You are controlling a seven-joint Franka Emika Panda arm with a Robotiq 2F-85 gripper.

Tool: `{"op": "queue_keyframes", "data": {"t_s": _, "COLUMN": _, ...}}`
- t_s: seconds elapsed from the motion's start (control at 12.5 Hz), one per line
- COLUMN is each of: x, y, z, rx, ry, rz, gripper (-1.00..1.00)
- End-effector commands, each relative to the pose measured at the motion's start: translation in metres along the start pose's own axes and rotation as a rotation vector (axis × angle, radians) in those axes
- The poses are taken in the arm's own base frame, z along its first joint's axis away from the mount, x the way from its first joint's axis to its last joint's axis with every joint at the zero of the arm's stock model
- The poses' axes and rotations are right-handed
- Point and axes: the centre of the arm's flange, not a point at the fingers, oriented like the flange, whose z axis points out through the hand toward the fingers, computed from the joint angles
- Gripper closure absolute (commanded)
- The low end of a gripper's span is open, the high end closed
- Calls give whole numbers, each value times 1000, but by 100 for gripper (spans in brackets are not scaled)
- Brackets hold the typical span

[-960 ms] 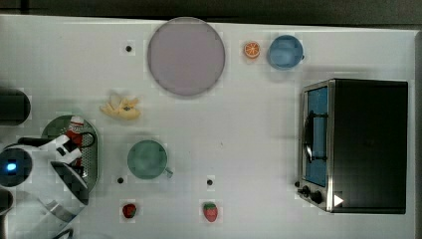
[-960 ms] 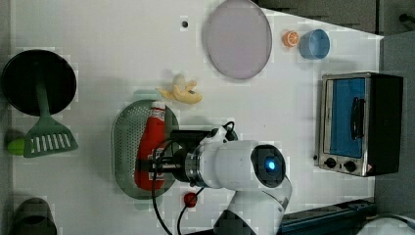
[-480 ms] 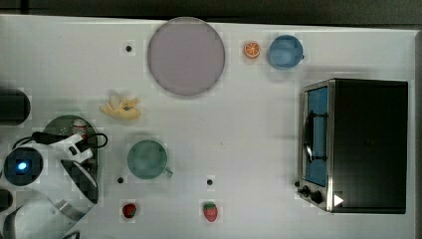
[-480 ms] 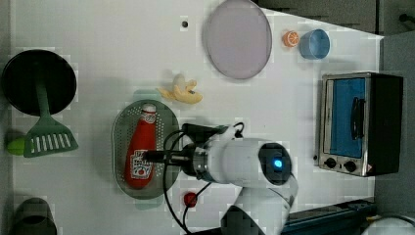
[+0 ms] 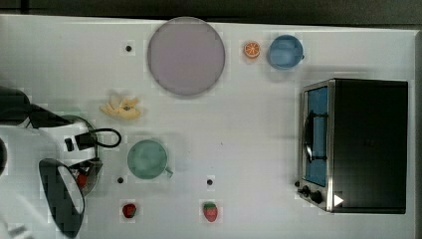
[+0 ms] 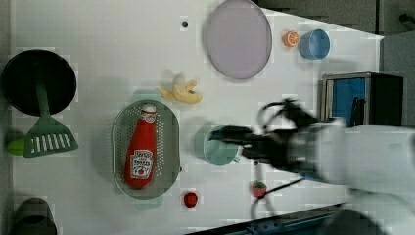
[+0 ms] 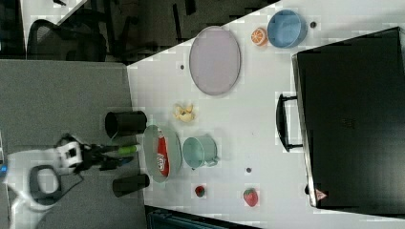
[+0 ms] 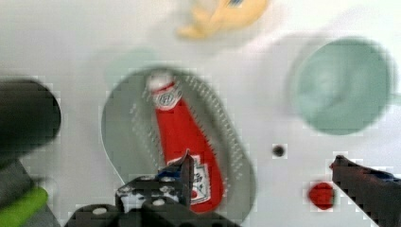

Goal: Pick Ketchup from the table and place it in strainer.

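The ketchup [image 6: 141, 152], a red bottle with a white cap, lies on its side inside the pale green oval strainer [image 6: 119, 142]. In the wrist view the ketchup [image 8: 182, 127] rests on the strainer's [image 8: 125, 132] perforated bottom. My gripper [image 8: 265, 182] hangs above it, open, with one finger [image 8: 185, 172] over the bottle's label end. The other finger [image 8: 359, 182] is far off over the table, and nothing is between them. The right view shows the ketchup [image 7: 161, 155] in the strainer [image 7: 150, 148]. In the left view my arm [image 6: 323, 154] reaches across above the cup.
A teal cup [image 5: 146, 158] stands beside the strainer. Two strawberry toys [image 5: 129, 209] [image 5: 210, 211] lie near the table edge. A banana [image 5: 121, 108], a round plate [image 5: 185, 56], a blue bowl [image 5: 285, 51] and a toaster oven [image 5: 358, 144] are farther off. A black pan [image 6: 36, 83] holds a green spatula [image 6: 46, 139].
The gripper has let go of the ketchup, opened wide and pulled up and away. The bottle now lies flat in the strainer.
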Motion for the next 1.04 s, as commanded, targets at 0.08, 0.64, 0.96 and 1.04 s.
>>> {"op": "queue_keyframes", "data": {"t_s": 0.08, "x": 63, "y": 60, "z": -62, "rx": -20, "ry": -34, "rz": 85, "gripper": -100}}
{"op": "queue_keyframes", "data": {"t_s": 0.64, "x": 158, "y": 218, "z": -158, "rx": -4, "ry": 38, "rz": 339, "gripper": -100}}
{"op": "queue_keyframes", "data": {"t_s": 0.96, "x": 176, "y": 236, "z": -175, "rx": -75, "ry": 126, "rz": 346, "gripper": -100}}
{"op": "queue_keyframes", "data": {"t_s": 1.04, "x": 175, "y": 234, "z": -177, "rx": -66, "ry": 118, "rz": 348, "gripper": -100}}
